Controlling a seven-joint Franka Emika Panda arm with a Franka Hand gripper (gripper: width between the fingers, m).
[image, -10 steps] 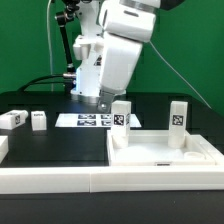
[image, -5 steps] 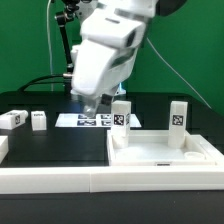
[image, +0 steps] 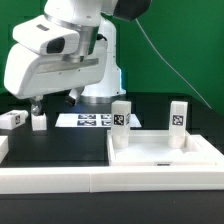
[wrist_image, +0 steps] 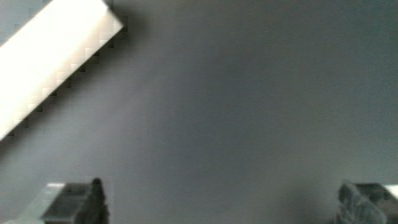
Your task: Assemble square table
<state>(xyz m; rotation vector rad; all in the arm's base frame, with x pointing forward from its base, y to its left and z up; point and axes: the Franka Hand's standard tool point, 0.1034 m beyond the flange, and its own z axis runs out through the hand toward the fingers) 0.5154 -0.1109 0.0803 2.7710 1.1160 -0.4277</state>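
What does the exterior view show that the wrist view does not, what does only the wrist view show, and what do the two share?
Only the exterior view: the tabletop with two upright legs, two loose legs toward the exterior view's left, the marker board and the arm's body.
Only the wrist view: the gripper close up, its fingertips wide apart with nothing between them, and a white piece cut off at the edge; which part it is cannot be told.
Both: the black table.
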